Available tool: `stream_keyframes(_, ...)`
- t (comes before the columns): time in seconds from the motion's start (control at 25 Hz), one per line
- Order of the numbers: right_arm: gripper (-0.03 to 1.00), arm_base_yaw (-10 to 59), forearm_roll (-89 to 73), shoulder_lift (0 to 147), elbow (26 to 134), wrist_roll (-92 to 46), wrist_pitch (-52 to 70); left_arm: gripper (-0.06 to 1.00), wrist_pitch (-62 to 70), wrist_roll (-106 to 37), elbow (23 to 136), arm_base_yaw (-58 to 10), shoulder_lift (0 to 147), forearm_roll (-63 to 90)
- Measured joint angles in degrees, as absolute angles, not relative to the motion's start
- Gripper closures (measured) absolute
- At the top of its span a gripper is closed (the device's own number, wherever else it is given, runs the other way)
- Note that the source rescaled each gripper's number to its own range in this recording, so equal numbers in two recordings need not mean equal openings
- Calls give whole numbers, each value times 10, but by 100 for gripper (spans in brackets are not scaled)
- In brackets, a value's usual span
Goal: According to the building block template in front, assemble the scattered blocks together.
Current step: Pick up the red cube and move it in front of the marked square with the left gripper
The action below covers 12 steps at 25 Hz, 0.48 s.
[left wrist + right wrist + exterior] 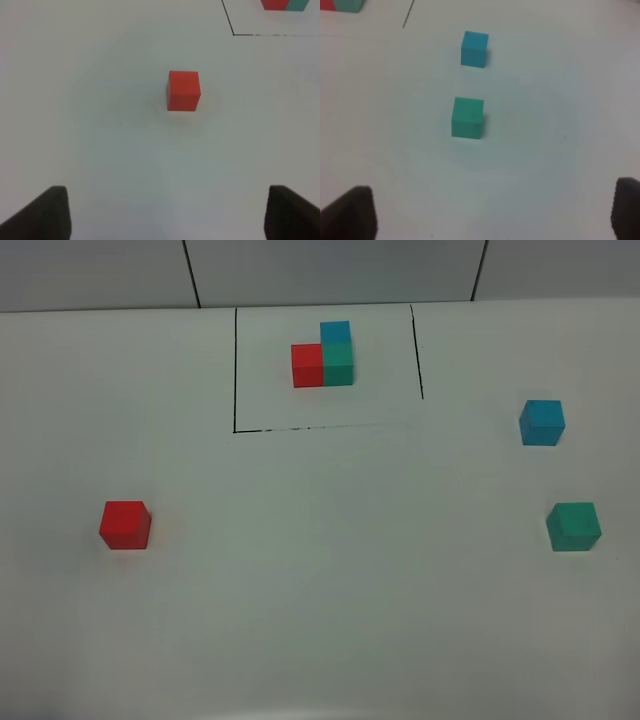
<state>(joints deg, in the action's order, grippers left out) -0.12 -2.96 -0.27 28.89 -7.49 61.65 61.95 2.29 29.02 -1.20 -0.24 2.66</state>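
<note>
- Tabletop point(320, 640), white and matte, seen from a high camera; no arm shows in this view.
- At the far middle sits the template point(324, 358): a red cube on the left touching a teal-green cube on its right, with a blue cube at the teal one's far side. I cannot tell whether the blue one lies behind it or sits on top.
- A thin black frame point(235, 370) is drawn around the template, with lines on the left, right and near sides; the near line fades toward the right.
- The loose red cube point(125, 525) stands alone on the near left, well apart from the template.
- The loose blue cube point(542, 423) stands on the right, outside the frame.
- The loose green cube point(574, 527) stands near the blue one, on its near side, not touching it.
- The left gripper point(170, 215) is released, its jaws spread wide with nothing between them; the red cube point(183, 90) lies ahead of it.
- The right gripper point(492, 212) is also released and empty; the green cube point(467, 117) lies ahead of it, with the blue cube point(474, 49) beyond.
</note>
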Motion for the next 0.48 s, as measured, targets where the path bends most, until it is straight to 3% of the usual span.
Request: stream_keyframes(0.48,9,-1,-30,-3,289,-74,617,4,620,23,290,-12,-2,27)
